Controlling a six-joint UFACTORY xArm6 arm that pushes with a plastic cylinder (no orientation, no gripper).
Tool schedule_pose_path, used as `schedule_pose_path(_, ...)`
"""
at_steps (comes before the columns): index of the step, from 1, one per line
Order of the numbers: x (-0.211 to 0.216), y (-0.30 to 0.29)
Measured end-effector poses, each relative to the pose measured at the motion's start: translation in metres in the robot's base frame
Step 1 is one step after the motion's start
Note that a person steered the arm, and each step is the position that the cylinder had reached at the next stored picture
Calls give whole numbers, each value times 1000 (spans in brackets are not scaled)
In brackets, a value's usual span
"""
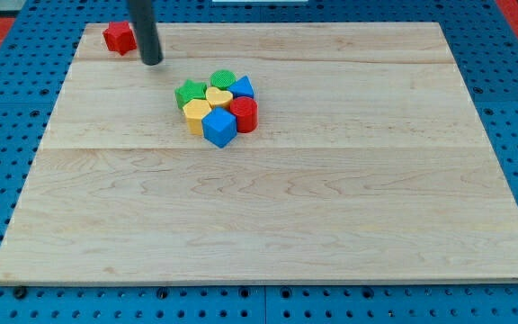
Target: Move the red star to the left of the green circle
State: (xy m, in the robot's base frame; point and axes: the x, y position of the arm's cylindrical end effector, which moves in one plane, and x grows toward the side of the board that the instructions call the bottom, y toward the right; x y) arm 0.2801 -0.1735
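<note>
The red star lies at the view's top left corner of the wooden board. The green circle sits at the top of a tight cluster near the board's upper middle. My tip rests on the board just right of and below the red star, a small gap from it, and well left of the green circle.
The cluster also holds a green star, a yellow heart, a yellow hexagon, a blue cube, a red cylinder and a blue block. The board lies on a blue pegboard.
</note>
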Motion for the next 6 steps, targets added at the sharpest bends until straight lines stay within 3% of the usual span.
schedule_pose_path(1,13,-4)
schedule_pose_path(2,-13,-80)
schedule_pose_path(3,-47,-113)
schedule_pose_path(4,-80,-87)
schedule_pose_path(5,-73,18)
schedule_pose_path(6,-60,33)
